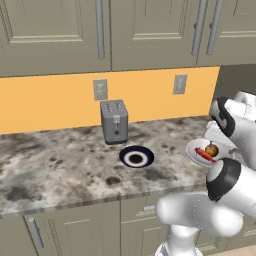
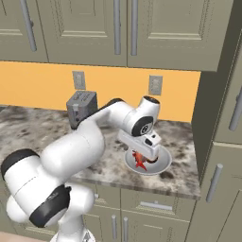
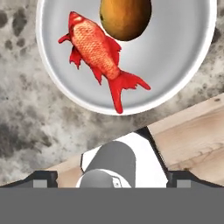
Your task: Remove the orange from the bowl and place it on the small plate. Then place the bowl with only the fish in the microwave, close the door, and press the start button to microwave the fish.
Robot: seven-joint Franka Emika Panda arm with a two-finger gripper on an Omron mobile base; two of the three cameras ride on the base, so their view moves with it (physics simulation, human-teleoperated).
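We had the gripper (image 2: 142, 158) hanging just above the bowl (image 3: 183, 65), its jaws spread wide and holding nothing. The bowl sat near the front edge of the counter (image 1: 60, 170), toward its right end, with the orange (image 3: 125, 19) and the fish (image 3: 98, 54) both inside it, side by side and close to touching. The small plate (image 1: 136, 158) lay well apart, nearer the middle of the counter, in front of the toaster (image 1: 114, 121).

The step in hand, as we judged it, was lifting out the orange. To do it well we would centre the jaws over the fruit alone, clear of the fish's back, descend straight, and close across its widest part so that it did not roll against the bowl's wall.

The hand view showed us how the fish lay, tail toward the bowl's near rim, and how close the orange was to it. The left base view alone gave us the plate and the path to it, while the right base view showed the hand's height over the bowl.
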